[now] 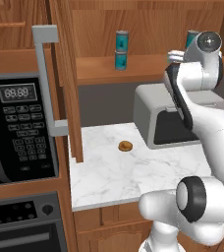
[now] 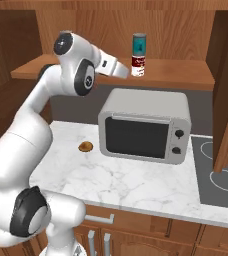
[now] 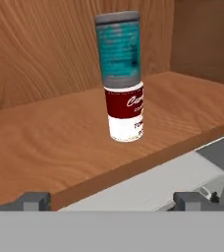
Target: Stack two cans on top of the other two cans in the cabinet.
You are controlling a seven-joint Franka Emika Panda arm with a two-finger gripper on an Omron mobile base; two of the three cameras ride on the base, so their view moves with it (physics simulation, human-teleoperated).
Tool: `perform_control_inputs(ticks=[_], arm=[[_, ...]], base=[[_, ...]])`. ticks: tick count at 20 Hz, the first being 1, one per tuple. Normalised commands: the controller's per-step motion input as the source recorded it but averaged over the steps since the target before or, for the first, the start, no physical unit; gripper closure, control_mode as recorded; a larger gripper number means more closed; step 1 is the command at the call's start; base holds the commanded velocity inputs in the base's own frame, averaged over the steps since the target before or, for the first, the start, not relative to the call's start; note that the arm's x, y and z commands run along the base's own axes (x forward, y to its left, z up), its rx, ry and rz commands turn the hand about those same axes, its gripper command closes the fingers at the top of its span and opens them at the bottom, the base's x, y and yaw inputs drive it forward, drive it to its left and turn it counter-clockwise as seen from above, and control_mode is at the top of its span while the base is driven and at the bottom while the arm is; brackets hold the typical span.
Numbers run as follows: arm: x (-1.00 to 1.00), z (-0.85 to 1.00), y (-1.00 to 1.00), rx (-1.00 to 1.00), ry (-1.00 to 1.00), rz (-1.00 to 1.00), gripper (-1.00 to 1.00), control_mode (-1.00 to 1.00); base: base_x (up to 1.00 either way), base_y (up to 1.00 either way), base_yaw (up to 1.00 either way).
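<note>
Two stacks stood done on brown wood cabinet shelf (image 3: 60,142): teal can (image 3: 118,49) atop red-and-white can (image 3: 125,114) ahead of empty, open gripper (image 3: 111,202), teal-on-teal pair (image 1: 121,50) further off, so nothing left to hold.

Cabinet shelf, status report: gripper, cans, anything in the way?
Gripper open, empty, short of the shelf edge. Teal can stacked on red and white can; second pair, teal stack, also up. Toaster oven directly below.

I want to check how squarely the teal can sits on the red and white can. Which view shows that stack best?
The hand view: the teal can on the red and white can appears close and unobstructed. The right base view shows it small; in the left base view the arm hides most of it.
</note>
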Motion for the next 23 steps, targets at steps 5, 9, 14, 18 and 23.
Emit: perform_control_inputs(ticks=[5,9,14,18,23], arm=[[-0.71,-0.21,0.39,0.03,0.0,0.26,-1.0,-1.0],[-0.65,-0.37,0.42,0.0,0.0,0.26,-1.0,-1.0],[-0.49,-0.46,0.49,0.0,0.14,0.11,-1.0,-1.0],[-0.38,-0.48,0.51,0.0,0.21,0.11,-1.0,-1.0],[-0.36,-0.45,0.47,0.0,0.2,0.1,-1.0,-1.0]], base=[[0.0,0.0,0.0],[0.0,0.0,0.0],[0.0,0.0,0.0],[0.0,0.0,0.0],[0.0,0.0,0.0]])
